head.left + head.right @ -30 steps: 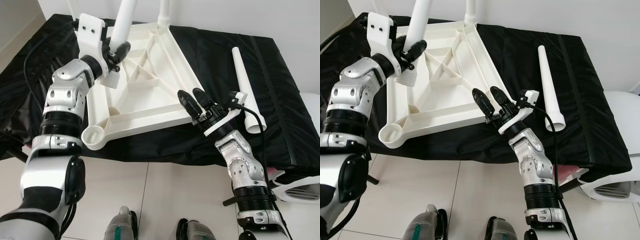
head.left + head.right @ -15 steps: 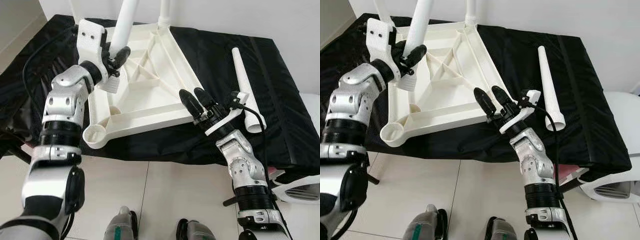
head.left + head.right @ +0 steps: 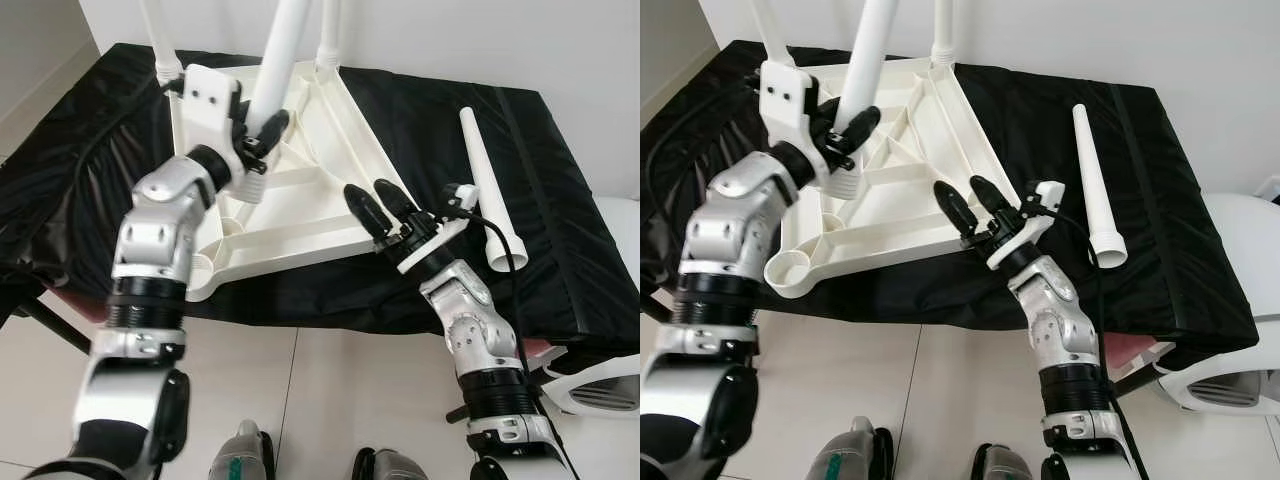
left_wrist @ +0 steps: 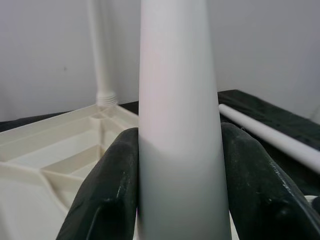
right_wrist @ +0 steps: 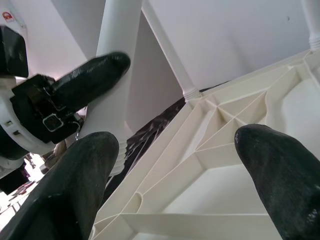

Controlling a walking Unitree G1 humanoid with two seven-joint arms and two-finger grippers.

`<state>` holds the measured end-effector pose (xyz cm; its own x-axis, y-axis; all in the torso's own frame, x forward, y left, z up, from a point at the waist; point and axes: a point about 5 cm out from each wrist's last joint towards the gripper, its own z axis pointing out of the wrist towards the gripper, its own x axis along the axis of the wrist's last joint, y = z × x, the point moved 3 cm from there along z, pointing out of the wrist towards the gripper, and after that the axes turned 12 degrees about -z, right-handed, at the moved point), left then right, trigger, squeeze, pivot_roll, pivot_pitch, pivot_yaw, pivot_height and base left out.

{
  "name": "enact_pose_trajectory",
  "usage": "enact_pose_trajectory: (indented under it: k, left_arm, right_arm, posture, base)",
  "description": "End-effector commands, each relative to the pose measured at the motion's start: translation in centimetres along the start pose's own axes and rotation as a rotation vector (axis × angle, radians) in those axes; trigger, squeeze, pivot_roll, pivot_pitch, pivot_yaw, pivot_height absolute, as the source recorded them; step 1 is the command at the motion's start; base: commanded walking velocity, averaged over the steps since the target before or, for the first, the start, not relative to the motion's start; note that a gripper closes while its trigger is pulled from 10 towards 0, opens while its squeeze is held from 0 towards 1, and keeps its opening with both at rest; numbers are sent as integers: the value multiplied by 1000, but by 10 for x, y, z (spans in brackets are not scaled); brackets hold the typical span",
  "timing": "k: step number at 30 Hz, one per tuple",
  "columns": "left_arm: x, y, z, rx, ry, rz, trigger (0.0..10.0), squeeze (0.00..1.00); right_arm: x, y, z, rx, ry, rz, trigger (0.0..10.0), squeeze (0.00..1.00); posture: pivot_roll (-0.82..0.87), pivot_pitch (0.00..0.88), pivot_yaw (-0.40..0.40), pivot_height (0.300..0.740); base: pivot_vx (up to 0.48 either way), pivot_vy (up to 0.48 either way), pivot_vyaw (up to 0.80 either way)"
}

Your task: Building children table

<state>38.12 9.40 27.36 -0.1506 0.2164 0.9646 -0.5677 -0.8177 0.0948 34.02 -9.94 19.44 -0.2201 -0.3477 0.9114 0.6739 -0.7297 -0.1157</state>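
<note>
Writing is showing nowhere legibly; left gripper is clamping a white leg, right gripper is spreading wide beside the tabletop

No readable text — perhaps too blurred.

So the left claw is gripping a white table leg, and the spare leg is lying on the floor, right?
Not quite. The left claw does grip a white table leg, but the spare leg lies on the black cloth of the raised surface, not the floor. The right eye view shows it.
</note>
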Motion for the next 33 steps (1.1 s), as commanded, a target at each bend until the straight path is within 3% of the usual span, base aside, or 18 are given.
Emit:
enact_pose_trajectory:
  k: [1, 6, 15, 20, 28, 33]
  left_arm:
    - [2, 7, 1, -22, 10, 7, 10000, 0]
    - [-7, 29, 4, -111, -8, 25, 10000, 0]
    - [-4, 41, 6, -164, 5, 32, 10000, 0]
    - [-3, 46, 6, -181, 9, 28, 10000, 0]
    - [-4, 75, 1, -288, 11, -5, 10000, 0]
    - [-6, 83, -1, -309, 9, -10, 10000, 0]
  right_arm:
    - [-4, -2, 2, 20, -26, 2, 10000, 0]
    - [-11, -18, 4, 162, -87, 71, 10000, 0]
    - [-15, -25, -7, 314, -164, 153, 10000, 0]
    - [-15, -24, -8, 327, -170, 161, 10000, 0]
    - [-7, -14, 0, 313, -132, 129, 10000, 0]
    - [-3, -11, 5, 307, -122, 132, 10000, 0]
  posture:
    - [63, 36, -7, 740]
    - [57, 42, -10, 740]
    - [51, 46, -15, 740]
    - [49, 46, -14, 740]
    - [47, 44, -9, 740]
    - [51, 45, -9, 740]
  base:
    - [0, 0, 0]
    - [0, 0, 0]
    - [0, 0, 0]
    - [0, 0, 0]
    - [0, 0, 0]
    - [0, 0, 0]
